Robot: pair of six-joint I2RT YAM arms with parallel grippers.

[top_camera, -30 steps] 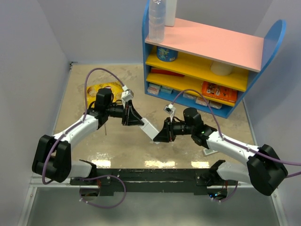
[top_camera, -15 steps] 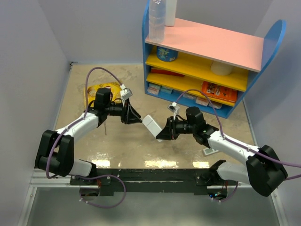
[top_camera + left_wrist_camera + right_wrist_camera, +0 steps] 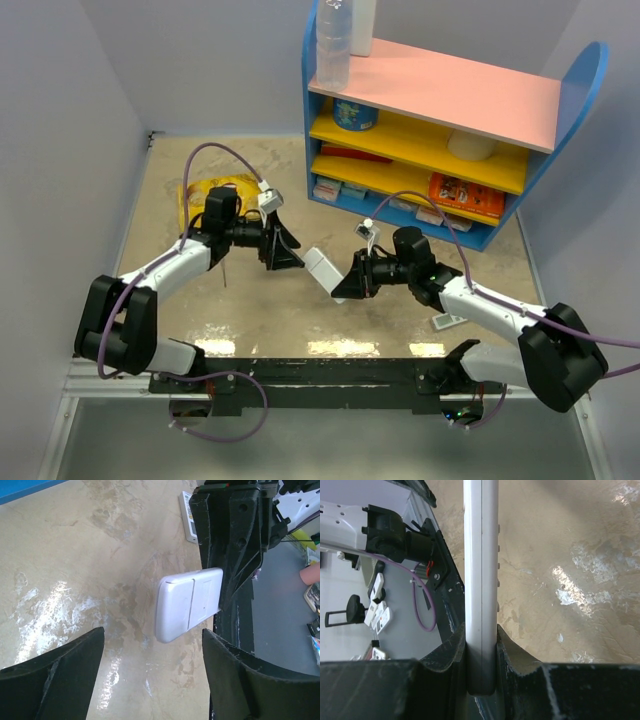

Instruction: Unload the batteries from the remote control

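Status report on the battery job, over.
Left gripper open, clear. Right gripper shut on remote control, held off table. Back closed, no batteries visible. Path clear.

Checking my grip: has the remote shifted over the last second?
Yes. The remote edged slightly toward the shelf, away from the left gripper.

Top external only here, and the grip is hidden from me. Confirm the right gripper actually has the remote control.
Observer: Yes. In the right wrist view, the right gripper is shut on the remote control, both fingers pressed against one end.
Operator: Report the left gripper.
Observer: Open. The left wrist view shows the left gripper with its fingers spread wide, clear of the remote.
Operator: Check the battery slot.
Observer: The left wrist view shows the plain white back with one seam across it and no batteries exposed.
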